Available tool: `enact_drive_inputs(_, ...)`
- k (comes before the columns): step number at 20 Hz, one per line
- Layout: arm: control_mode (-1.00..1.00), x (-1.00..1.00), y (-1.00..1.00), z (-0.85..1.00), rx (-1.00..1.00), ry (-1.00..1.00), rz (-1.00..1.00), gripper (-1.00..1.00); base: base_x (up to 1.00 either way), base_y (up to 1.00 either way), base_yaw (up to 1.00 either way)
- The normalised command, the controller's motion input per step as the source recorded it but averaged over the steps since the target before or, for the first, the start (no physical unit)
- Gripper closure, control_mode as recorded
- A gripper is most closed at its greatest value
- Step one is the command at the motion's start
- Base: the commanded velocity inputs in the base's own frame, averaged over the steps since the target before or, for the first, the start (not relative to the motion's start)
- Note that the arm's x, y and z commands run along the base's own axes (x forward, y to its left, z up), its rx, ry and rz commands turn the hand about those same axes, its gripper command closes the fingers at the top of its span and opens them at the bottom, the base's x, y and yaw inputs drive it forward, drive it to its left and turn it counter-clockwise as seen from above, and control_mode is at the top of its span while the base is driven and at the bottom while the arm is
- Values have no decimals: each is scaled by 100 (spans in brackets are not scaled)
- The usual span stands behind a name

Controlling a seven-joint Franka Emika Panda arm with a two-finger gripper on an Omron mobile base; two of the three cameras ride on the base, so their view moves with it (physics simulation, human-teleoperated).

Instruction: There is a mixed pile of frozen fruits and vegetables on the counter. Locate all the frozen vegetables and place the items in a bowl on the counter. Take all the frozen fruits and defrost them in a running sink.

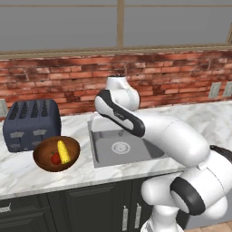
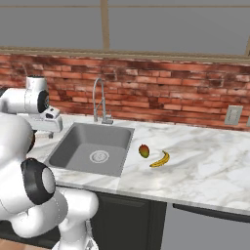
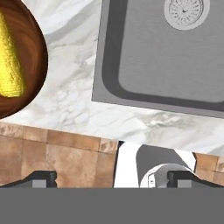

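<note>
You have the corn cob (image 1: 64, 151) and red tomato (image 1: 55, 158) in the bowl (image 1: 43, 158); banana (image 2: 160, 159) and orange-red fruit (image 2: 144, 151) await the sink (image 2: 73, 146), gripper (image 3: 112, 178) wide open, empty.

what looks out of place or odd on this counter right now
Nothing is spilled or damaged. The yellow corn cob and small red round tomato-like item lie inside the dark-brown wooden bowl. The curved yellow banana and round orange-red fruit lie loose on the white marble counter, beside the grey metal sink, not in it.
</note>
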Motion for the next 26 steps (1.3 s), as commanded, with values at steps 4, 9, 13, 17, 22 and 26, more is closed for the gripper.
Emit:
enact_drive_inputs(4, -100, -17, -49, -1, 2, 0, 3, -100, 0, 0, 0)
enact_drive_inputs(9, -100, -4, -51, 0, 0, 3, 2, -100, 0, 0, 0)
enact_drive_inputs(13, -100, -4, -41, 1, -1, 5, 0, -100, 0, 0, 0)
enact_drive_inputs(17, -100, -1, -43, -9, -3, 9, -1, -100, 0, 0, 0)
enact_drive_inputs(22, -100, 6, -52, -13, -3, 10, -2, -100, 0, 0, 0)
enact_drive_inputs(26, -100, 4, -25, -2, -2, 2, 0, -100, 0, 0, 0)
